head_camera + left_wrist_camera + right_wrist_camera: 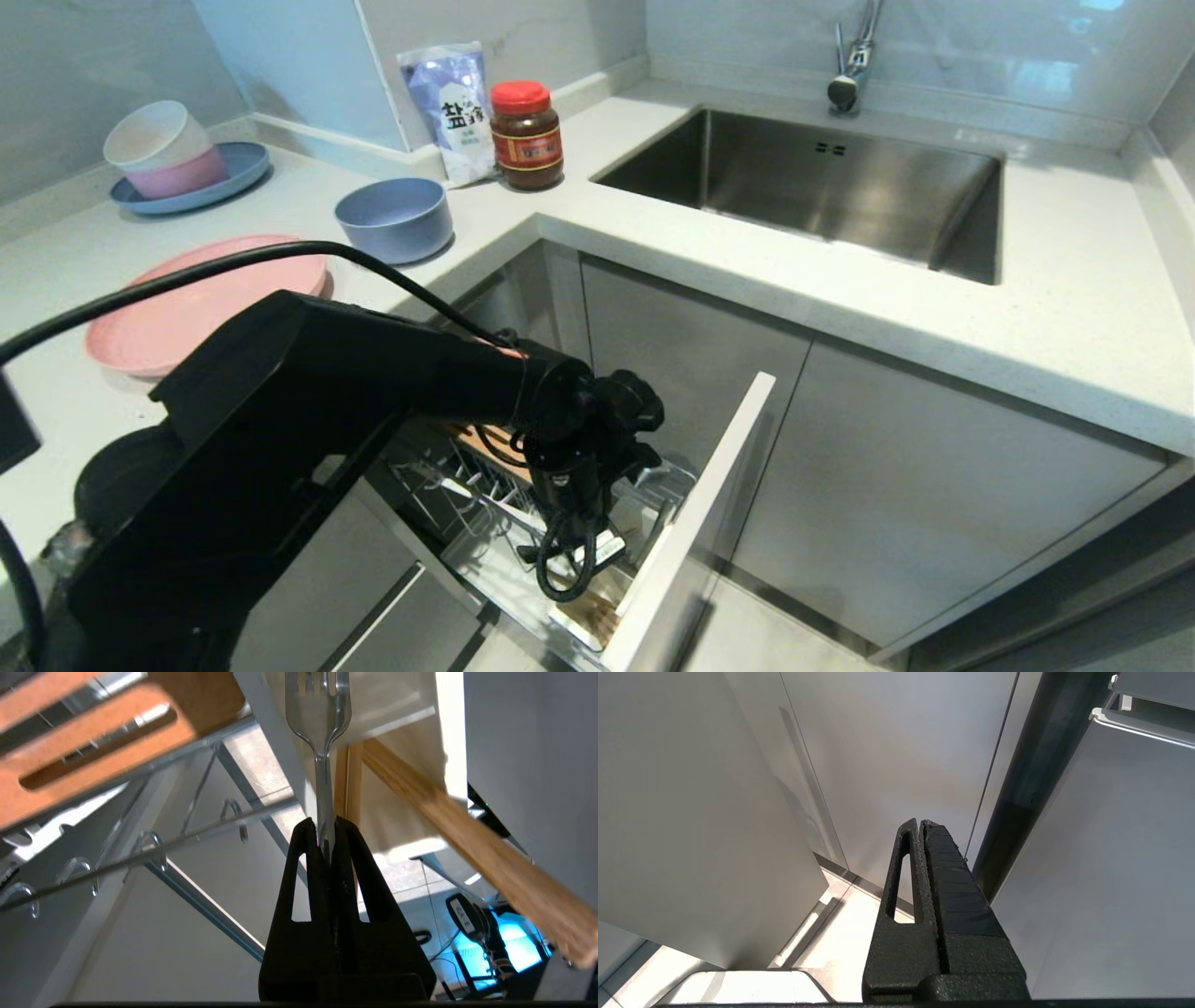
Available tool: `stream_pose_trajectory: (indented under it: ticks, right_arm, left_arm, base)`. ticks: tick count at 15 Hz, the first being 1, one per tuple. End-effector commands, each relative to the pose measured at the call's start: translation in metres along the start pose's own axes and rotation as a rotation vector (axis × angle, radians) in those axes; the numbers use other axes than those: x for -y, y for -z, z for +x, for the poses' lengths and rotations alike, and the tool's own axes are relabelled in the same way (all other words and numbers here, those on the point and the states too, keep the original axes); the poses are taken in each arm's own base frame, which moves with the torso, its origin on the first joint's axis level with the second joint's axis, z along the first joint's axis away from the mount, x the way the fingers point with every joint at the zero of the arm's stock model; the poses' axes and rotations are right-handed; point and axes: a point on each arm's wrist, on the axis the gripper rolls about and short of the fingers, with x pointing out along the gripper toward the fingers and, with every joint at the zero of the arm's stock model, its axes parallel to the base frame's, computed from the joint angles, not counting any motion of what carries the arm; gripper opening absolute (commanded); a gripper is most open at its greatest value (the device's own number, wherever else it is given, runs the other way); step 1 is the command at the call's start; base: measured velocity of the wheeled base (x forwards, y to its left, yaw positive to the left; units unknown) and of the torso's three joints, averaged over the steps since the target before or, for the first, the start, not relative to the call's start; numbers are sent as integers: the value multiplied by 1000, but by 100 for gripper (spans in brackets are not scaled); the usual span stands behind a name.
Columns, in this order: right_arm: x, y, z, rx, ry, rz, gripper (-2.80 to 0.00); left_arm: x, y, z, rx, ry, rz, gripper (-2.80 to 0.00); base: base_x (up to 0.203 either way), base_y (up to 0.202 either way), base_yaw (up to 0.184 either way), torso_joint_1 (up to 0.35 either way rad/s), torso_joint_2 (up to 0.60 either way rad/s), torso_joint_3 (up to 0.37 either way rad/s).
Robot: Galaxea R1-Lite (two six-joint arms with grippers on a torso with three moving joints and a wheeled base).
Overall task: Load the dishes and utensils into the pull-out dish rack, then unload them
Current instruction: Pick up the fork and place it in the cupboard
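My left gripper point(581, 546) reaches down into the pull-out dish rack point(485, 523), just above its white cutlery box point(571, 627). In the left wrist view the left gripper point(325, 823) is shut on the slim handle of a silver fork point(319, 714), whose tines point away into the box. Light-brown chopsticks point(472, 849) lean in the same box, beside the fork. The slotted wooden bar point(93, 742) and chrome wires point(187, 840) lie to one side. The blue-grey bowl point(393, 219) and pink plate point(191, 313) sit on the counter. My right gripper point(920, 822) hangs shut and empty by the cabinet fronts.
The rack's pale front panel point(695, 523) stands open toward me. A steel sink point(971, 215) with its faucet point(854, 65) is at the back right. A red-lidded jar point(527, 135), a salt bag point(456, 107) and stacked bowls point(166, 149) on a blue plate point(245, 168) stand behind.
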Motion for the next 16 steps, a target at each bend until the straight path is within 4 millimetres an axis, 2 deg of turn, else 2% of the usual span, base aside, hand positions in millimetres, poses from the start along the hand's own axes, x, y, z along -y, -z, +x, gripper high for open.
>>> stream_pose_trajectory:
  ticks: [1, 8, 13, 14, 16]
  right_arm:
    - [0, 1, 0, 3, 0, 0, -280]
    - [0, 1, 0, 2, 0, 0, -280]
    - [0, 0, 0, 3, 0, 0, -280]
    - [0, 0, 0, 3, 0, 0, -280]
    - [0, 0, 0, 3, -1, 0, -280]
  left_arm:
    - [0, -6, 12, -13, 2, 5, -280]
    - [-2, -19, 28, -13, -12, 8, -280]
    - [-3, -19, 24, -3, -17, 4, -280]
    - [-3, -19, 20, 6, -20, 1, 0]
    - [-3, -19, 16, 12, -30, -1, 0]
  base:
    - [0, 0, 0, 0, 0, 0]
    - [0, 0, 0, 0, 0, 0]
    - [0, 0, 0, 0, 0, 0]
    - [0, 0, 0, 0, 0, 0]
    - [0, 0, 0, 0, 0, 0]
